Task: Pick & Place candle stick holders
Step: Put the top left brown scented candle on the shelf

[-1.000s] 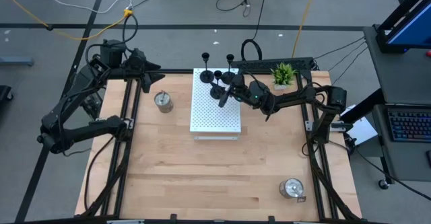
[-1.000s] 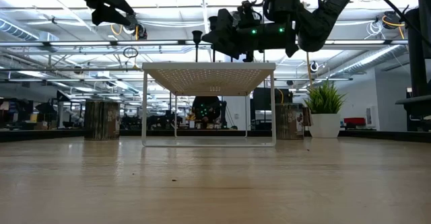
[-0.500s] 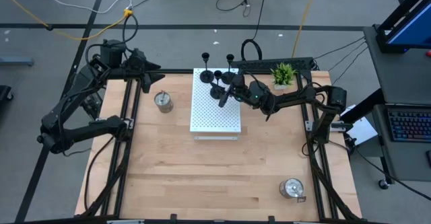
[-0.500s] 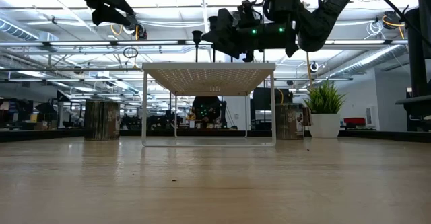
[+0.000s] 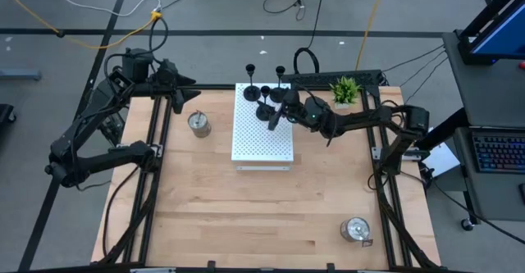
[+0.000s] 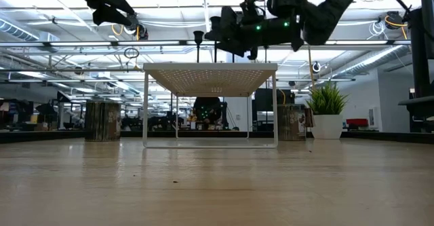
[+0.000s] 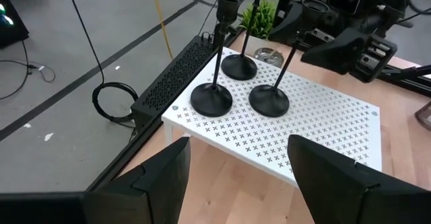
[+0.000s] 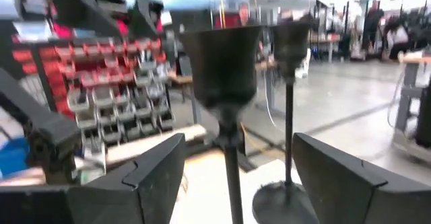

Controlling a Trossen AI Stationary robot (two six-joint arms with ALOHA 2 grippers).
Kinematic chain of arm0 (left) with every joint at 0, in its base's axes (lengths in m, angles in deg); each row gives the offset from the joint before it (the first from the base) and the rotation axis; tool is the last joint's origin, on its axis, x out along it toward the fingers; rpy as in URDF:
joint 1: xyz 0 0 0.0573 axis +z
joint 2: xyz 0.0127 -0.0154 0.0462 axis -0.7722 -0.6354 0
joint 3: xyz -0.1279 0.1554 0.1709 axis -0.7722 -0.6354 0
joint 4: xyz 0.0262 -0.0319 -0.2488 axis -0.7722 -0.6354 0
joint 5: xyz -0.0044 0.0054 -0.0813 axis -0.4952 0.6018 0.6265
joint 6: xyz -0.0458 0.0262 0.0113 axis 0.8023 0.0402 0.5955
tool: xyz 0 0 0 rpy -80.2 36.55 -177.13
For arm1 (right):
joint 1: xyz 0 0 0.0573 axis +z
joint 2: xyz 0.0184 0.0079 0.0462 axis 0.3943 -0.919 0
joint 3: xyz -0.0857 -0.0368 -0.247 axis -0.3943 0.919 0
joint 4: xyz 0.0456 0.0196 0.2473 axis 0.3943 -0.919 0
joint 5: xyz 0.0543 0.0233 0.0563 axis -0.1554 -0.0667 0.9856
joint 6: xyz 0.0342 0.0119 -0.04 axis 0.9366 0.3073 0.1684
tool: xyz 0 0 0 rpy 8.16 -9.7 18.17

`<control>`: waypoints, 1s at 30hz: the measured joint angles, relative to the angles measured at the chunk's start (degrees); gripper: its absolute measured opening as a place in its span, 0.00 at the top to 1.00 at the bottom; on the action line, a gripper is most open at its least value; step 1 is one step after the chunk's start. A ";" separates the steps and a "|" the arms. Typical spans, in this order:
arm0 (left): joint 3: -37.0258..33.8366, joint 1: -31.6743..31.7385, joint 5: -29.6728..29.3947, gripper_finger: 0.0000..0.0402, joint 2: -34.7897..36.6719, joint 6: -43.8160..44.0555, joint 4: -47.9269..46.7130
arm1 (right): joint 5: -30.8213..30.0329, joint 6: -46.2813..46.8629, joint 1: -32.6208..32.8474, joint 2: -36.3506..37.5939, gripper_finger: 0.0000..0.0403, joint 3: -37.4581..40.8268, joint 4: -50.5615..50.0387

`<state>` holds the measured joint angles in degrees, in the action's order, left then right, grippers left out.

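Note:
Three black candle stick holders stand upright on their round bases on the far end of the white perforated board (image 5: 262,138): one (image 5: 252,88), another (image 5: 281,82) and the nearest (image 5: 266,109). My right gripper (image 5: 276,116) is open beside the nearest one; in the right wrist view its cup (image 8: 222,62) rises between the spread fingers, untouched. My left gripper (image 5: 185,93) is open and empty above the table's far left. Two silver-glass holders stand on the table, one (image 5: 198,124) left of the board and one (image 5: 354,229) at the near right. A third (image 7: 269,54) stands right of the board.
A small green potted plant (image 5: 345,89) stands at the far right, behind my right arm. The board stands on legs above the table (image 6: 210,104). Bare wood lies from the board to the near edge (image 5: 246,216).
My right gripper has kept its height above the board and stays open. The black holders have stayed upright in place.

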<state>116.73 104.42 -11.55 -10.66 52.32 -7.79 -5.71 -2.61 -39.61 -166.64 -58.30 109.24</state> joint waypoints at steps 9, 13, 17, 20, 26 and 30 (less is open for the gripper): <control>0.00 -0.02 -0.02 0.36 0.00 -0.58 -0.02 | -2.33 -2.60 1.17 8.97 0.34 -0.01 -18.95; 0.00 -0.02 -0.02 0.36 0.00 0.13 0.00 | -3.04 -3.64 1.51 12.92 0.34 0.00 -26.91; 0.00 -0.02 -0.10 0.36 0.00 1.79 0.02 | -3.04 -2.18 1.51 16.67 0.34 0.02 -34.64; 0.00 -0.02 -0.28 0.36 0.01 4.32 0.06 | -3.02 0.25 1.51 19.82 0.34 0.00 -40.46; 0.00 0.00 -0.63 0.36 0.00 7.92 0.09 | -3.00 5.61 1.51 25.45 0.36 0.02 -51.27; 0.00 0.00 -0.64 0.36 0.00 7.96 0.11 | -2.99 6.64 1.51 28.54 0.38 0.00 -55.85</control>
<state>116.73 104.42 -12.19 -10.66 60.28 -7.68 -8.71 4.03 -38.10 -138.10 -58.30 53.38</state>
